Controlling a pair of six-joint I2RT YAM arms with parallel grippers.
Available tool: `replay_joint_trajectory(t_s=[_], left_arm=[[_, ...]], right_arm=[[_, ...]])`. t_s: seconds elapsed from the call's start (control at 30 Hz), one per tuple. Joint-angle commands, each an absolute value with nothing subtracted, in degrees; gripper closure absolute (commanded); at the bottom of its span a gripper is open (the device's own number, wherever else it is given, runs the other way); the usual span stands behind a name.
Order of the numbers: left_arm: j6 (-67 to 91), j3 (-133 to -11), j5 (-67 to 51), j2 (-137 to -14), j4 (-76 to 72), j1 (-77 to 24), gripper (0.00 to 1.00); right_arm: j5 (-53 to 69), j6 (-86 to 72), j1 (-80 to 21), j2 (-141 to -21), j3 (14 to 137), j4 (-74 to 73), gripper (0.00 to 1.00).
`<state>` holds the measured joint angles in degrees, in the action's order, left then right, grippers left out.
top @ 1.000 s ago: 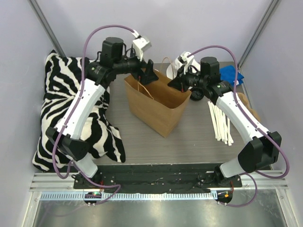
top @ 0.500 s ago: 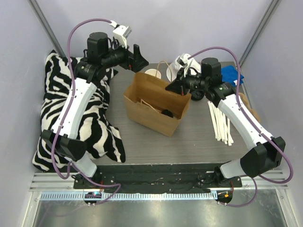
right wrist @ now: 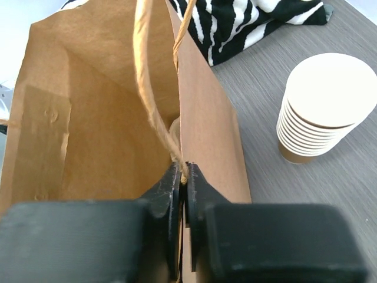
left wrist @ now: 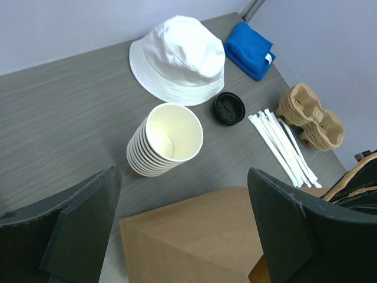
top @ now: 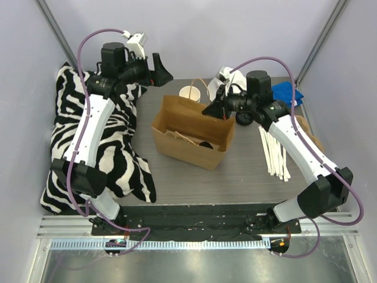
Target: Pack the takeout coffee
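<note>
A brown paper bag [top: 187,134] stands open at the middle of the table. Inside it a dark round lid [top: 205,144] shows, which looks like the takeout coffee; its cup body is hidden. My right gripper [top: 211,109] is shut on the bag's far rim at the twine handle [right wrist: 154,112], seen up close in the right wrist view [right wrist: 185,178]. My left gripper [top: 161,66] is open and empty, raised behind and left of the bag. In the left wrist view its fingers [left wrist: 75,231] are clear of the bag, which shows below and between them.
A stack of lidless paper cups [left wrist: 166,140] stands behind the bag. A white hat [left wrist: 179,58], blue cloth [left wrist: 250,41], loose black lid [left wrist: 229,108], white straws [left wrist: 283,147] and pulp cup carrier [left wrist: 310,115] lie at the back right. A zebra cloth [top: 97,153] covers the left.
My left gripper has moved back and left, open. The dark lid now shows inside the bag. The right gripper still holds the rim.
</note>
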<state>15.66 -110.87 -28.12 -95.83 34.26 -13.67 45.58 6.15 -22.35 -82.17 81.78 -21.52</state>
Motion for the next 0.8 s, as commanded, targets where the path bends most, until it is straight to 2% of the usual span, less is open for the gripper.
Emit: replay_joint_trajectory(t_s=[0.0, 0.03, 0.17, 0.23, 0.3, 0.5, 0.57, 0.6, 0.77], left_arm=[[17.3, -110.2, -29.1, -95.5, 33.7, -13.1, 0.07], [17.4, -110.1, -29.1, -95.5, 33.7, -13.0, 0.07], [17.6, -109.7, -29.1, -95.6, 33.9, -12.6, 0.07], [17.8, -109.7, -29.1, -95.7, 34.1, -12.2, 0.07], [17.9, -109.7, -29.1, -95.9, 34.2, -12.0, 0.07], [18.6, -109.2, -29.2, -96.2, 34.0, -10.9, 0.07], [18.8, -109.2, -29.4, -96.3, 33.8, -10.4, 0.07], [18.8, -109.3, -29.4, -96.4, 33.7, -10.3, 0.07], [19.1, -109.4, -30.2, -96.9, 32.8, -9.3, 0.06]], right_arm=[[45.7, 6.7, -22.9, -83.5, 86.1, -20.8, 0.84], [45.3, 6.6, -22.9, -84.1, 86.8, -20.7, 0.79], [43.6, 6.6, -22.9, -85.5, 88.4, -20.9, 0.75], [43.3, 6.8, -22.9, -86.0, 89.3, -21.0, 0.68], [43.3, 6.7, -22.9, -86.7, 90.2, -21.2, 0.66], [43.2, 2.9, -22.8, -87.9, 95.1, -21.2, 0.41], [42.4, 1.2, -22.9, -88.1, 97.0, -21.2, 0.36], [41.4, 0.2, -22.8, -87.8, 98.9, -21.2, 0.29], [35.2, -4.4, -21.6, -86.0, 103.5, -21.2, 0.16]])
